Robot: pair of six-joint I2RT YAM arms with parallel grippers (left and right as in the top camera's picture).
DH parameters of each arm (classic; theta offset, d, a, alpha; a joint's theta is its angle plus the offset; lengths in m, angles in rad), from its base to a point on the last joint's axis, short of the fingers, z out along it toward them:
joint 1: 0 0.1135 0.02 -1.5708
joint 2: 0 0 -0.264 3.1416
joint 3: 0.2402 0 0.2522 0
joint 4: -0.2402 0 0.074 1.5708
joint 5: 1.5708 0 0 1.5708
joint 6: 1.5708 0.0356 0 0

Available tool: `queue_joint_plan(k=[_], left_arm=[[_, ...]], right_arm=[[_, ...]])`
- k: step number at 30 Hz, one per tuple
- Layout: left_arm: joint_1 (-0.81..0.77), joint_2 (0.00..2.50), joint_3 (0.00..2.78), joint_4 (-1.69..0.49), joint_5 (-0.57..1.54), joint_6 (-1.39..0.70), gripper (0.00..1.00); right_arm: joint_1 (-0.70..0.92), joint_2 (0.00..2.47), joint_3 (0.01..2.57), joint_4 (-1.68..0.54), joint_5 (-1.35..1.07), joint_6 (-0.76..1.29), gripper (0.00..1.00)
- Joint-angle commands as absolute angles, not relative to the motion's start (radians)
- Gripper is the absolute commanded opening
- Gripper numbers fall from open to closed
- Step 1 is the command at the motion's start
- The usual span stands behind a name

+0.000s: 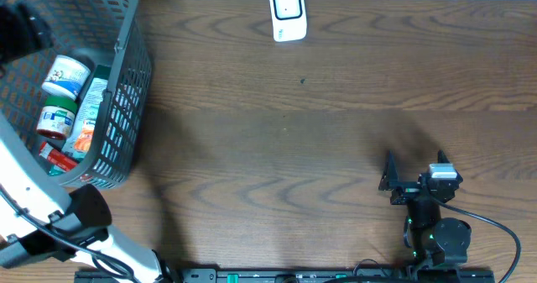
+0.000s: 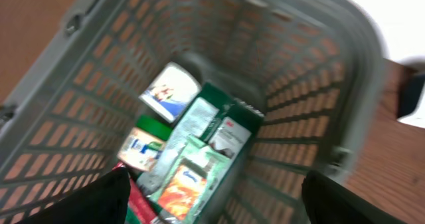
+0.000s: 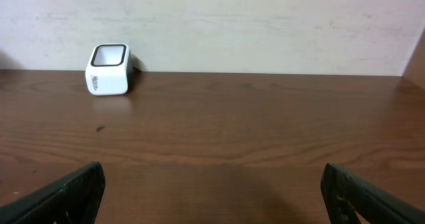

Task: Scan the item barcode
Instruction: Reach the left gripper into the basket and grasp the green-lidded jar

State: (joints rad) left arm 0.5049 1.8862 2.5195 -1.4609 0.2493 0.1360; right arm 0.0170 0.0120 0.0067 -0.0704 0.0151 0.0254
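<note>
Dark wood-grain table [image 1: 294,132]. Grey plastic mesh basket [image 1: 138,81], far left, contained jars and boxed groceries [image 2: 192,144]; left gripper [image 2: 216,201] hovered over it, jaws wide, empty. White boxy scanner [image 1: 288,13], back centre. Right gripper [image 3: 212,194], near right, jaws wide, empty.

Overhead we look straight down on the bench [image 1: 294,149]. Our left wrist view peers closely into the basket [image 2: 319,84] at ten o'clock; our right faces twelve, sharing the scanner [image 3: 108,70] with overhead.

Dark wooden table [image 1: 285,140], bearing a grey mesh basket [image 1: 130,98] at ten o'clock, white scanner [image 1: 288,13] at twelve.
</note>
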Motion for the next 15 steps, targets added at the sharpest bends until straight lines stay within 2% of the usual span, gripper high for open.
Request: queue_joint_plan(k=[1,15], left_arm=[[0.567,1.99,2.506,-1.472,0.25,0.155,0.84],[0.605,2.226,2.447,-1.498,0.142,0.147,0.84]], right_arm=[[0.006,0.007,0.006,-0.075,0.01,0.014,0.99],[0.006,0.007,0.006,-0.075,0.01,0.014,0.99]])
